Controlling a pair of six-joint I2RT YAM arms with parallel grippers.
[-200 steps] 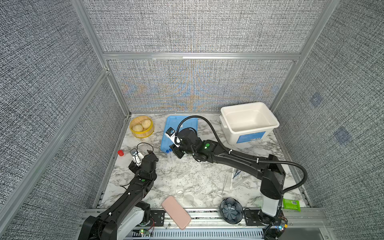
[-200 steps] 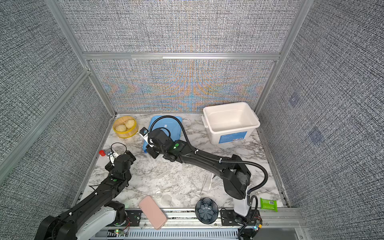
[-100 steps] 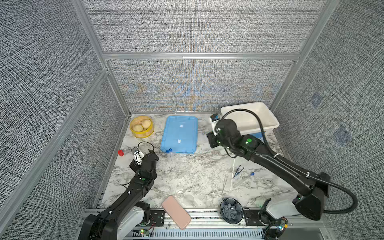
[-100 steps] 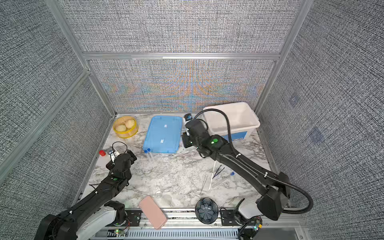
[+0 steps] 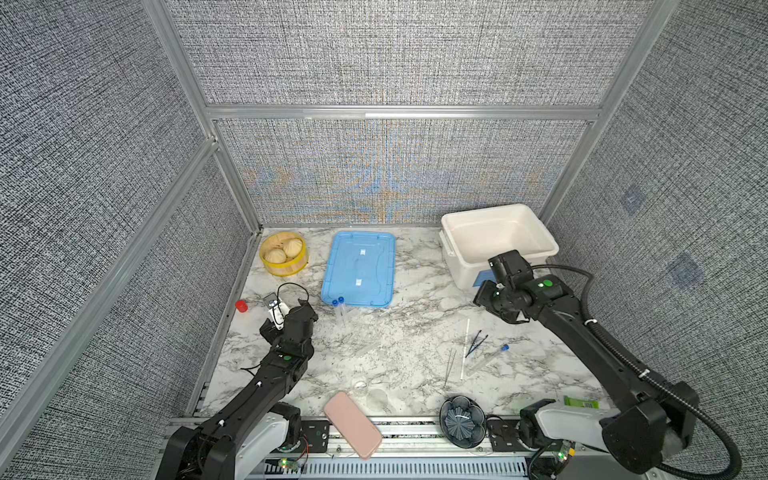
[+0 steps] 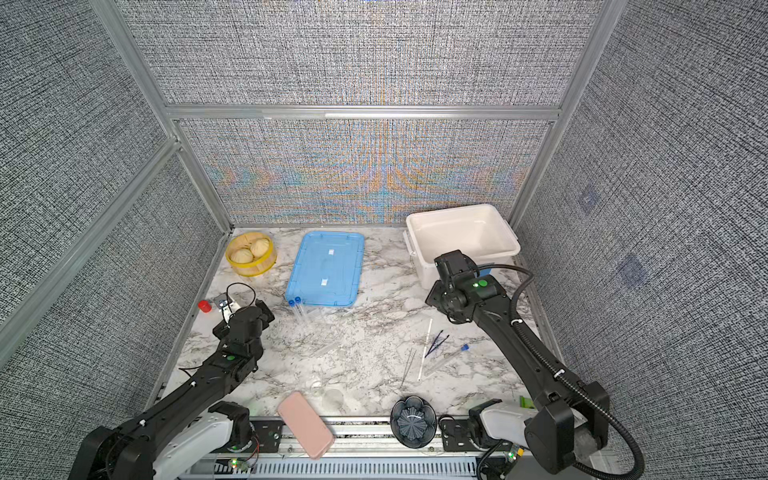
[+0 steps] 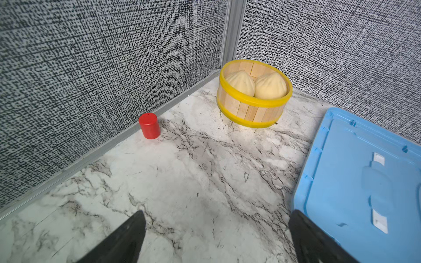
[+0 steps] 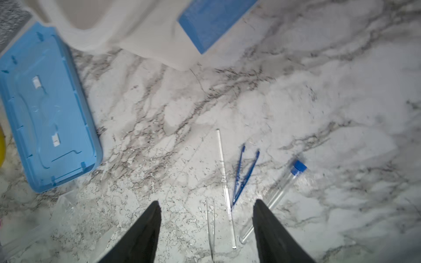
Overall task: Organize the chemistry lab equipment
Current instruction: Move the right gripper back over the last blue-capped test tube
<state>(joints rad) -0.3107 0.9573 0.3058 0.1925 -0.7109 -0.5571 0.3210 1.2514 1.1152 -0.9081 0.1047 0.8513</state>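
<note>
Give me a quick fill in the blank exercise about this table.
The small cup beside the wall is ____.
The left gripper has its jaws ____.
The dark blue tweezers lie between the white stick and a capped ____.
Missing words: red; open; tube.

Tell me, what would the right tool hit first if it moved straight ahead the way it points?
Likely the marble table, right by the thin silver tweezers and long white stick; the open right tool frames both. Depth is unclear.

Top views overhead, looking down; wrist views close, sharing blue lid (image 7: 355, 182).
</note>
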